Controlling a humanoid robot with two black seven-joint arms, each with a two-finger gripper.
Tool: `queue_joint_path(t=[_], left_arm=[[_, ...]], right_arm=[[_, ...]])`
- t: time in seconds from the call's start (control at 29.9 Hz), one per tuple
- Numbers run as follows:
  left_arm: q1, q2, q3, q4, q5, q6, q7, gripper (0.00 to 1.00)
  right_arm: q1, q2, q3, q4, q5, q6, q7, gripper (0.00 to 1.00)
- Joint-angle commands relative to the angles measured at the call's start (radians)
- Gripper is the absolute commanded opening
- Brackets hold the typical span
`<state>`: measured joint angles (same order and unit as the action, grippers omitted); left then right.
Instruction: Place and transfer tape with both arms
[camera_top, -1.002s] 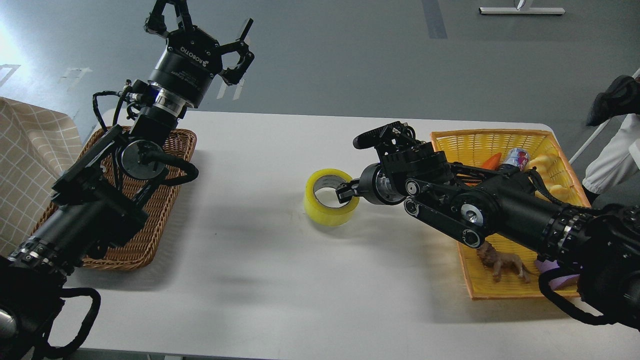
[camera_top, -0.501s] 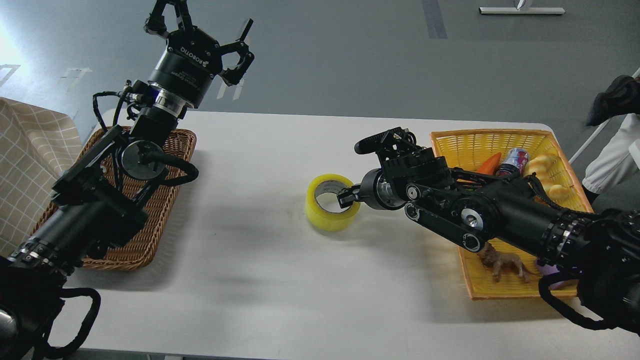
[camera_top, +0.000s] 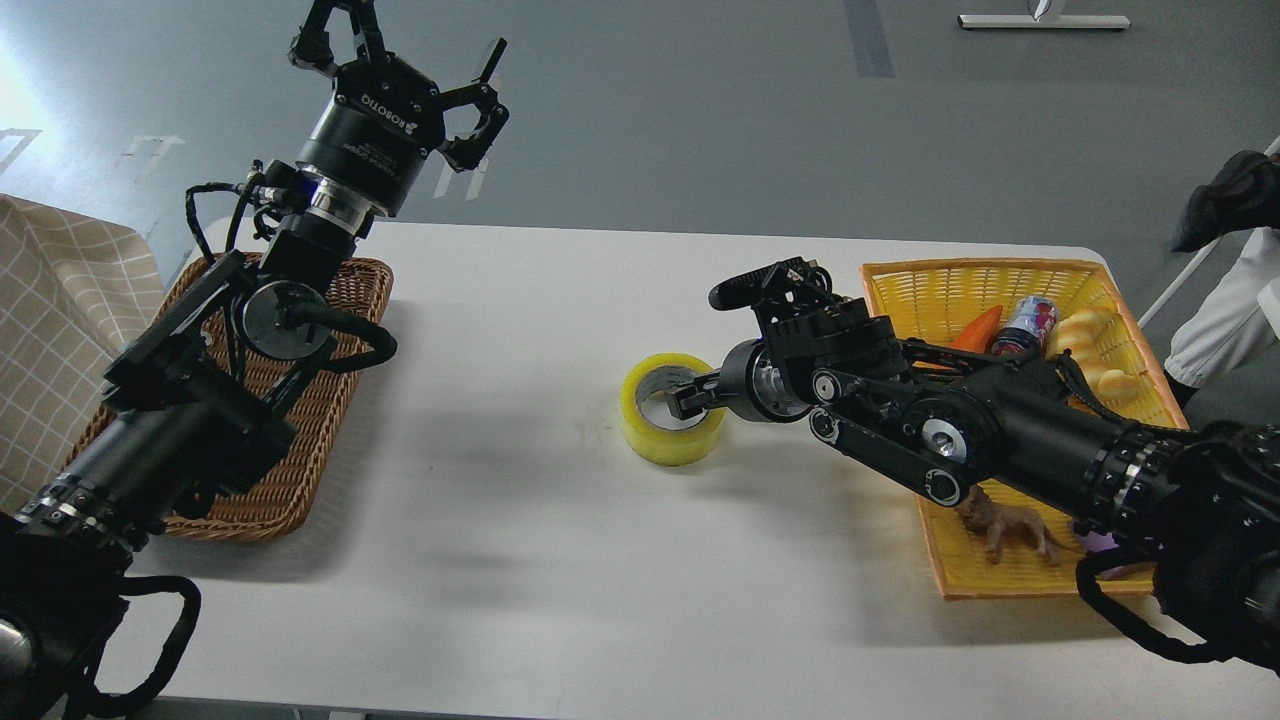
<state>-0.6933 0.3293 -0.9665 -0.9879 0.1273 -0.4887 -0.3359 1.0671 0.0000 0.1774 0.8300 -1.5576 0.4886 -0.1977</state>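
Observation:
The tape (camera_top: 660, 440), a yellowish roll with a grey-white core, is in the middle of the white table (camera_top: 520, 540). My right gripper (camera_top: 695, 397) reaches in from the right. It is opening at the roll's right wall, with one finger inside the core. I cannot tell whether the roll rests on the table or hangs just above it. My left gripper (camera_top: 400, 45) is held high over the table's far left edge. It is open and empty, far from the tape.
A brown wicker basket (camera_top: 335, 420) lies at the left under my left arm. A yellow basket (camera_top: 940, 555) at the right holds a carrot (camera_top: 980, 325), a can (camera_top: 1028, 322), a bread toy (camera_top: 1085, 335) and a toy lion (camera_top: 1010, 528). A person's arm (camera_top: 1225, 300) is at the right edge.
My right gripper has shifted the tape slightly right and towards me, lower down. The left arm has not moved.

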Motion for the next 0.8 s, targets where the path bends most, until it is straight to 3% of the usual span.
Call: queue_joint_path(t=[0.0,0.1,0.33,0.6,0.77], left_arm=[[-0.002,0.002,0.000,0.000,0.000,0.000,0.002,0.98],[-0.002,0.002,-0.001,0.000,0.000,0.000,0.000,0.98],[-0.002,0.002,0.000,0.000,0.000,0.000,0.002,0.98],[0.001,0.008,0.003,0.001,0.003,0.000,0.005,0.98],[0.009,0.007,0.008,0.003,0.003,0.000,0.005,0.98]], right_arm=[[0.007,0.000,0.004,0.004,0.002,0.000,0.004,0.81],[0.016,0.000,0.014,0.020,0.004,0.000,0.004,0.92],[0.073,-0.006,0.059,0.191,0.066,0.000,0.004,0.94],[0.096,-0.294,0.167,0.455,0.171,0.000,0.004,0.97],[0.057,-0.409,0.275,0.538,0.206,0.000,0.007,0.97]])
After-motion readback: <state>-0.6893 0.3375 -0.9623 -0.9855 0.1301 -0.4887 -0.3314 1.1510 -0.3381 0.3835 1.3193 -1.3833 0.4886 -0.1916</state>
